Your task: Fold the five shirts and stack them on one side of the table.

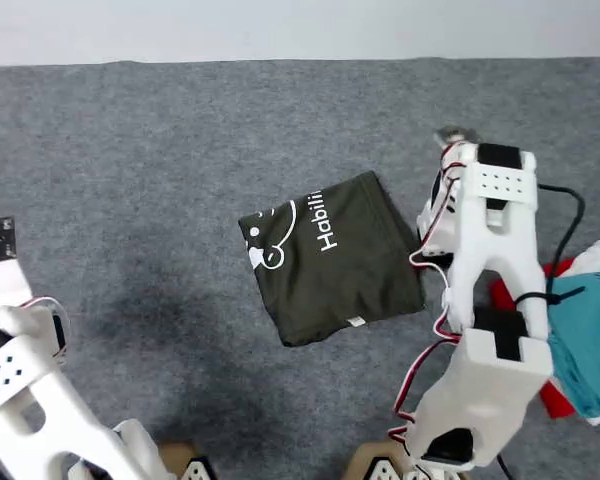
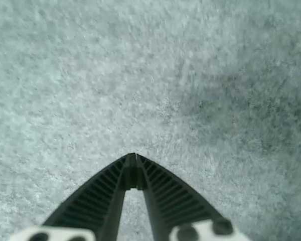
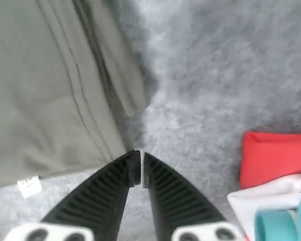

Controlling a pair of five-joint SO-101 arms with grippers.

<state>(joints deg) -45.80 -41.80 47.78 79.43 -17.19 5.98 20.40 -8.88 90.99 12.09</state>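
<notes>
Right gripper [image 3: 140, 163]: tips pressed together, empty, just beside folded olive shirt [image 1: 330, 262] at centre of table [image 1: 130, 150] | left gripper [image 2: 135, 163]: pressed together, empty, near left | handling: shirt likely light, limp; pinch all layers at right edge.

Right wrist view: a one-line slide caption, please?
Shut right gripper at the edge of the folded olive shirt on the grey table cover, red shirt nearby.

A folded dark shirt [image 1: 330, 258] lies on the table [image 1: 130, 150] beside the right arm [image 1: 490, 260], seemingly folded shirts [image 1: 585, 340] beyond it.
</notes>
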